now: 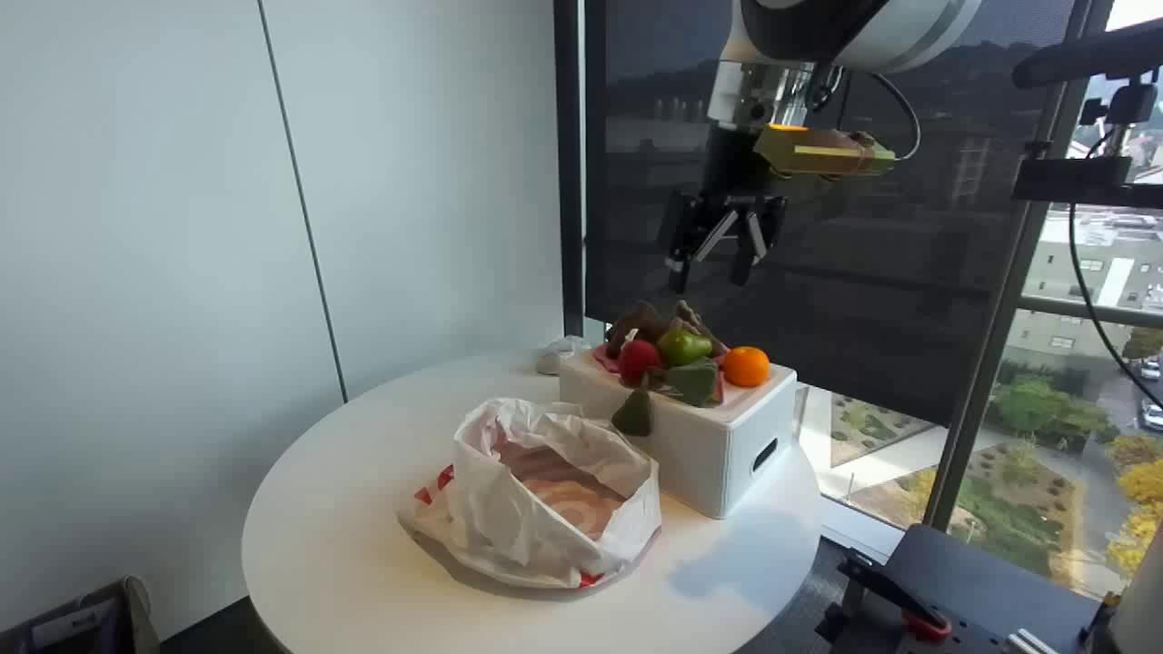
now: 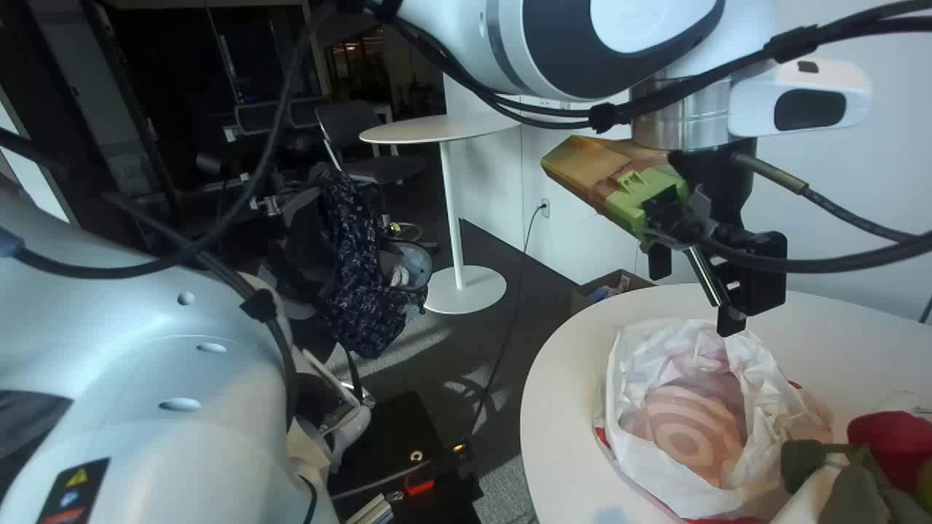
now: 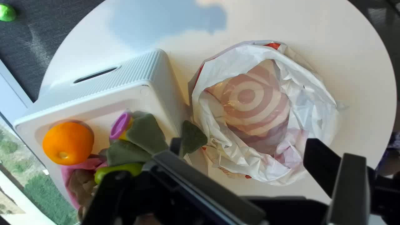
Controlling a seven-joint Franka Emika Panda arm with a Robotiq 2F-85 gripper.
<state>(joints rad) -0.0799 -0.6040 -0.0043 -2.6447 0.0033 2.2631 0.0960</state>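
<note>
Currently, white plastic bag [image 1: 500, 513] is standing open on table [image 1: 363, 509], showing pinkish rings [image 3: 247, 97] inside; beside it, white box [image 1: 681, 454] is carrying orange [image 1: 746, 366], red round object [image 1: 639, 361] and green pear [image 1: 684, 346] on top. Fingers [image 1: 747, 254] are hanging above, spread and released. Green leaves [image 3: 147, 132] are partly covering yellow tub [image 3: 121, 126] (purple-lidded, contents hidden); in wrist view, fingers are blocking part of pear. Brown thing [image 1: 638, 323] is looking indistinct, bag crumpled.
</note>
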